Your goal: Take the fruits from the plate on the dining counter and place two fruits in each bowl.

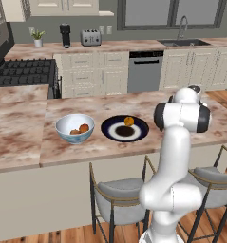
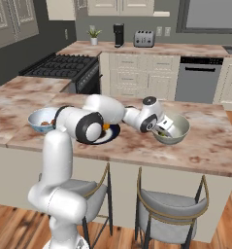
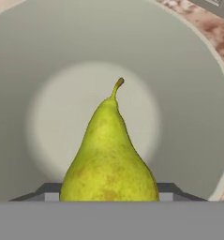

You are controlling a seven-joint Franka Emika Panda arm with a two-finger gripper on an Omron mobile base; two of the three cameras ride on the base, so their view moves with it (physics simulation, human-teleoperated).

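My gripper (image 3: pixel 111 197) is shut on a yellow-green pear (image 3: pixel 108 159), stem pointing away, held over the inside of the pale greenish-cream bowl (image 3: pixel 188 93). In the right base view the hand (image 2: pixel 162 129) reaches down into that bowl (image 2: pixel 180 127) on the dining counter (image 2: pixel 209 151). The dark plate (image 1: pixel 125 128) carries one orange fruit (image 1: pixel 128 121). The white bowl with the pale blue outside (image 1: pixel 75 128) holds an orange fruit (image 1: pixel 84 127) and a brownish-red one (image 1: pixel 75 132). My arm hides the greenish bowl in the left base view.
Two stools (image 1: pixel 119 201) stand against the counter's front. Behind the dining counter (image 1: pixel 20 137) are a stove (image 1: pixel 22 71), a dishwasher (image 1: pixel 145 71) and a back counter with a toaster (image 1: pixel 90 37) and sink.
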